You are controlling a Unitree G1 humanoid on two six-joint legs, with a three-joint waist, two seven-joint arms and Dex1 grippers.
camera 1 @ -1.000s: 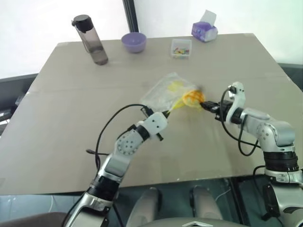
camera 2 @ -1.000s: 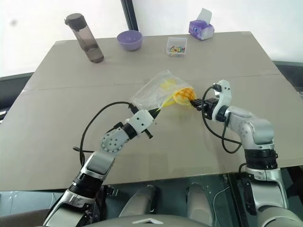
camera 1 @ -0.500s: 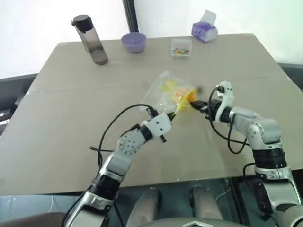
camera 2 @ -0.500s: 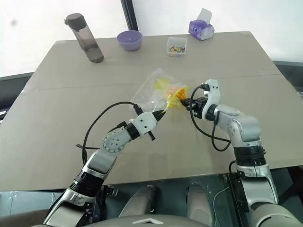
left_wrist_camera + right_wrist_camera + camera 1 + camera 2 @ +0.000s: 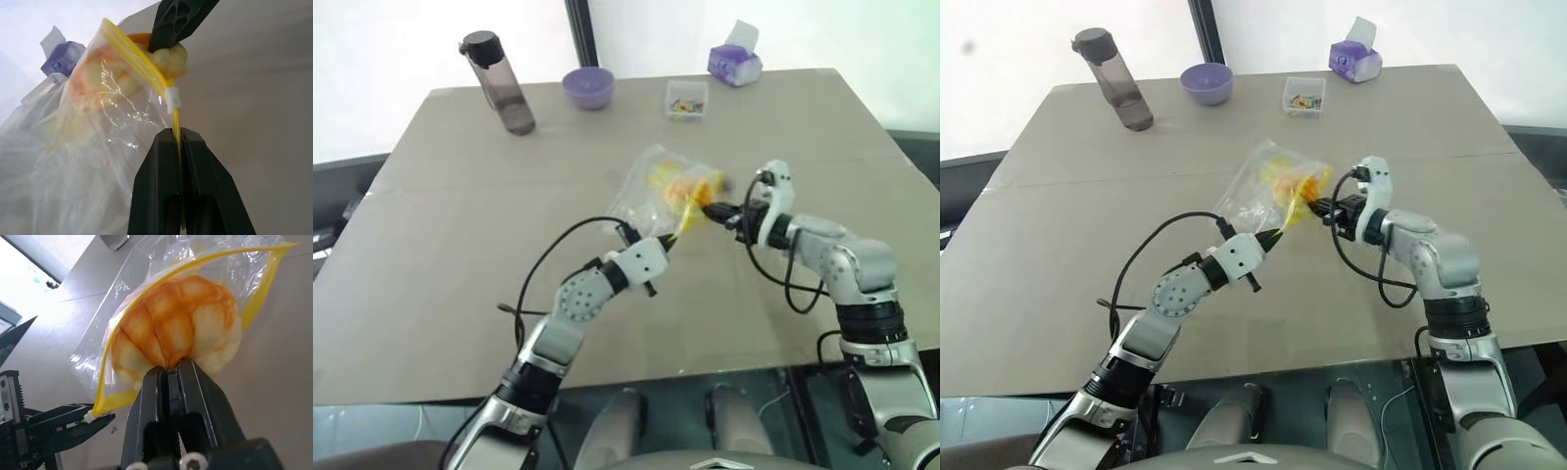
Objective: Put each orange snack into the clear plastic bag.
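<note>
risk sits mid-frame above the tabletop (image 5: 460, 245): right tool (image 5: 168, 369) pinches the orange snack (image 5: 178, 335) half inside the clear plastic bag (image 5: 656, 186), left tool (image 5: 178, 139) clamps the yellow seal strip (image 5: 139, 56). letting go early could tip the snack out.

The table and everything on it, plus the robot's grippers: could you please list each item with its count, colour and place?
table: one, grey-brown, bearing everything below.
water bottle: one, smoky grey with dark cap, upright at the far left.
bowl: one, purple, far edge, right of the bottle.
small clear box: one, with colourful bits inside, far edge, right of the bowl.
tissue pack: one, purple with white tissue, far right corner.
clear plastic bag: one, transparent with yellow seal strip, mid-table, mouth open.
orange snack: one, yellow-orange with crosshatch, in the bag's mouth.
left gripper: one, black, shut on the bag's seal strip.
right gripper: one, black, shut on the snack.
</note>
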